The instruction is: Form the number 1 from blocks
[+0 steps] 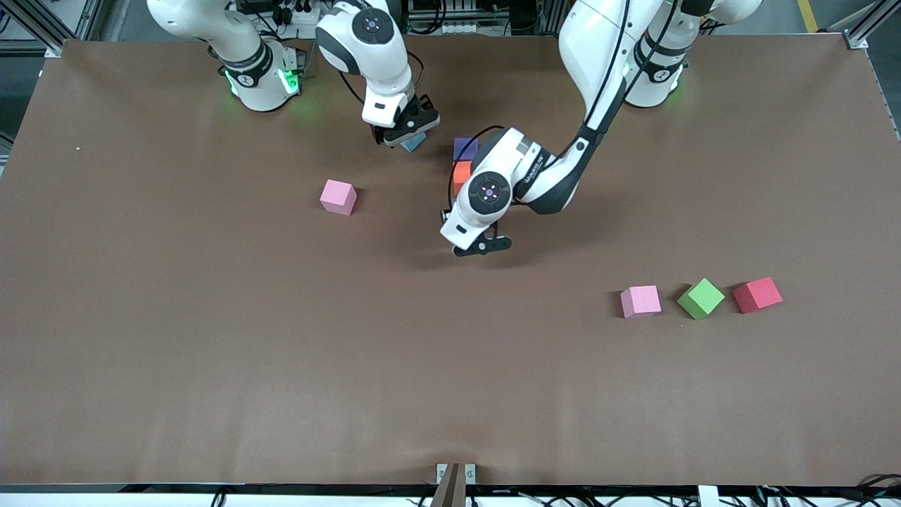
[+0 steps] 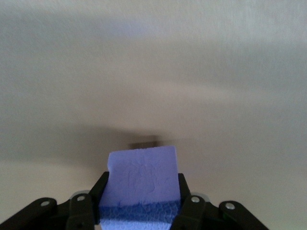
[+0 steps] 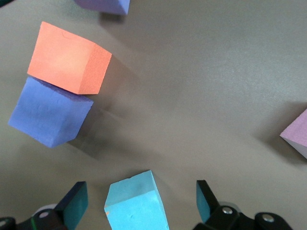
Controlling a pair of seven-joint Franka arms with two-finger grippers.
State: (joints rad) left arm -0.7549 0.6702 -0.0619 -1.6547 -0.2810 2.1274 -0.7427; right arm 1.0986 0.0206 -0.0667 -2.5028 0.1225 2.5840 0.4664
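Note:
My left gripper [image 1: 479, 248] is shut on a purple block [image 2: 141, 167] and hangs low over the table beside the orange block [image 1: 461, 176]. The hand hides the held block in the front view. The orange block touches a second purple block [image 1: 464, 148], which is farther from the front camera. My right gripper [image 1: 412, 134] is open, its fingers above the light blue block [image 3: 136, 203] without touching it. This block [image 1: 415, 143] rests on the table. One pink block [image 1: 338, 197] lies toward the right arm's end and another [image 1: 640, 301] toward the left arm's end.
A green cube [image 1: 700, 298] and a red cube [image 1: 757, 294] sit in a row with the pink block toward the left arm's end. The brown table [image 1: 281, 352] has bare surface on the side nearest the front camera.

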